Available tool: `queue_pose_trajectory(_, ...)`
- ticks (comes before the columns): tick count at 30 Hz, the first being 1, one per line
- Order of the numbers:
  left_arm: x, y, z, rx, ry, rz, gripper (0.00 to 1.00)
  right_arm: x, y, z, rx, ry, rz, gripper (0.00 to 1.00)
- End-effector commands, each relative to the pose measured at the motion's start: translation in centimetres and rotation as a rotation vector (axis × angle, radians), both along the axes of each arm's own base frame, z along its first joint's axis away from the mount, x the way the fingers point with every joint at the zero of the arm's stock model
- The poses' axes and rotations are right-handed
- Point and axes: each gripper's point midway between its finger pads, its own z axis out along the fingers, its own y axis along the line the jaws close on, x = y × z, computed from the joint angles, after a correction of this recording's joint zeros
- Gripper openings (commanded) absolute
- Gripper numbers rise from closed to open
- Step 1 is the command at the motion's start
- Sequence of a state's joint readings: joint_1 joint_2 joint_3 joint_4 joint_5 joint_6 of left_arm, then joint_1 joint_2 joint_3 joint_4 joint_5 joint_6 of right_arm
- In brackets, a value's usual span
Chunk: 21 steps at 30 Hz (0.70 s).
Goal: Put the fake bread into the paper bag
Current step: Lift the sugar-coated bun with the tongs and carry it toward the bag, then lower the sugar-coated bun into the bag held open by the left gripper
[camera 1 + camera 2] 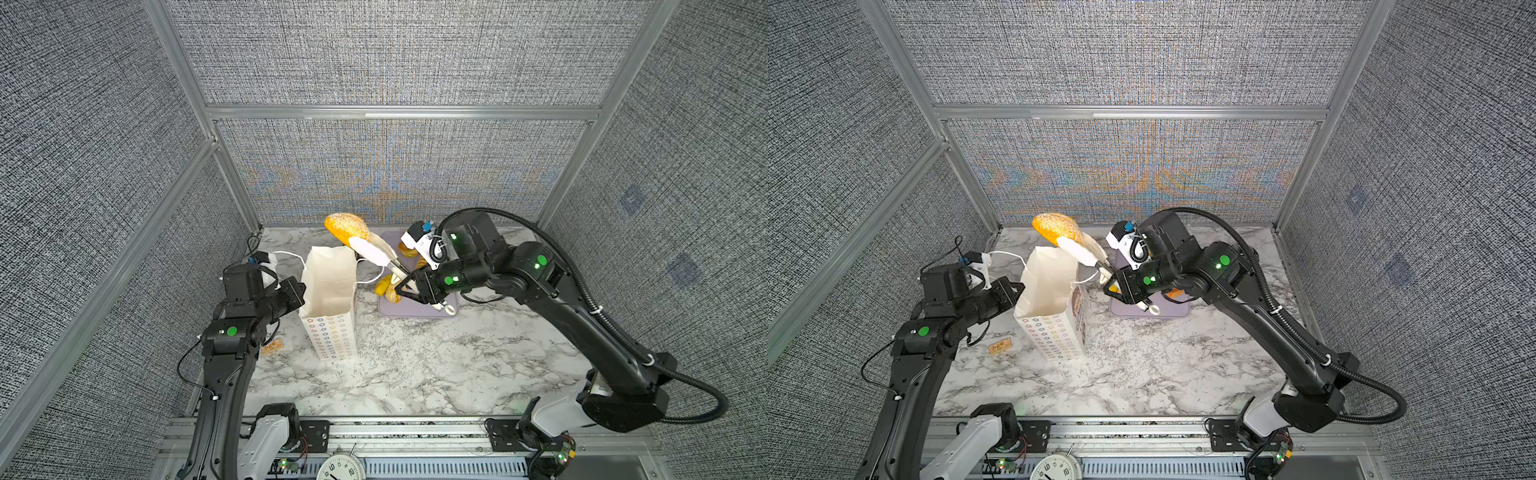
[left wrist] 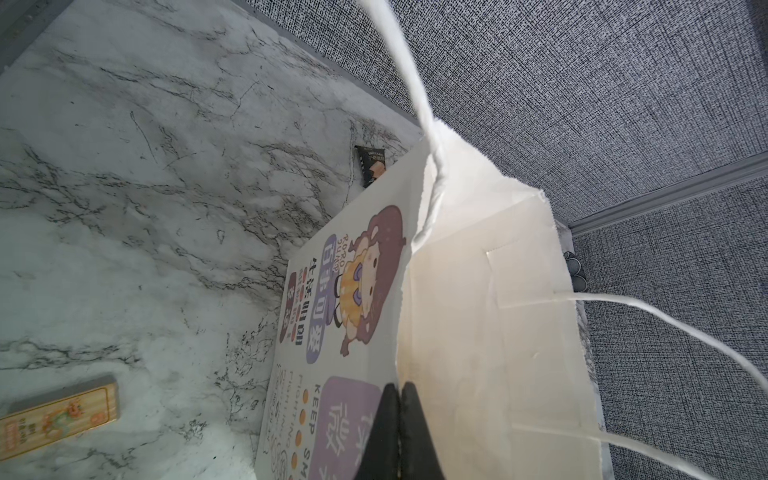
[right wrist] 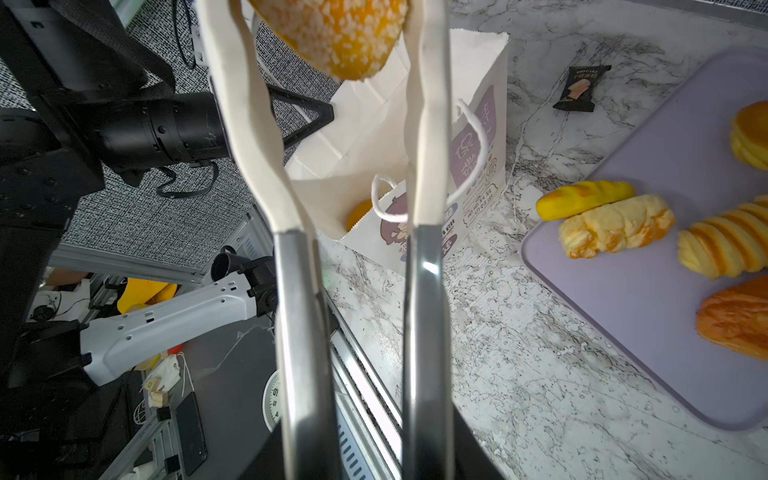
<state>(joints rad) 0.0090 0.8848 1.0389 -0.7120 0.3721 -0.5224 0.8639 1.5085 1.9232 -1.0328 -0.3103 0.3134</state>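
Marble tabletop (image 1: 415, 365) within grey woven panels (image 1: 395, 50) bears paper bag (image 1: 330, 291).

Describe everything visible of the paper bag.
The paper bag stands upright on the marble table, mouth open. White paper, plain inside, with coloured ring prints on a narrow side and a cartoon girl with purple panels on a wide side. White cord handles hang outward. The left tool is shut on its rim. A yellow bread piece lies inside.

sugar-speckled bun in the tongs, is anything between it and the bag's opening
Nothing visible. The sugar-speckled bun, gripped in the tongs, is up near the far rim of the paper bag. The bag's mouth is open, with the left gripper pinching its left rim. The cord handle hangs outside the mouth.
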Motion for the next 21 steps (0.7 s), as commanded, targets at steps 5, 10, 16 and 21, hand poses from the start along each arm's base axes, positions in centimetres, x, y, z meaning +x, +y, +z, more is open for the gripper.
queue_pose_trajectory(5,0.2,-0.2,0.4,-0.010,-0.022,-0.011,0.02,-0.2,0.9,-0.5,-0.028,-0.019,0.017,0.38)
queue_pose_trajectory(10,0.2,-0.2,0.5,-0.009,-0.025,-0.011,0.02,-0.8,1.5,-1.0,-0.047,-0.013,0.026,0.38)
queue_pose_trajectory(16,0.1,-0.2,0.4,-0.009,-0.024,-0.009,0.02,-1.2,1.9,-2.2,-0.085,-0.001,0.010,0.38)
queue_pose_trajectory(21,0.1,-0.1,0.5,-0.012,-0.026,-0.006,0.02,-1.7,2.4,-2.8,-0.106,-0.002,-0.011,0.38)
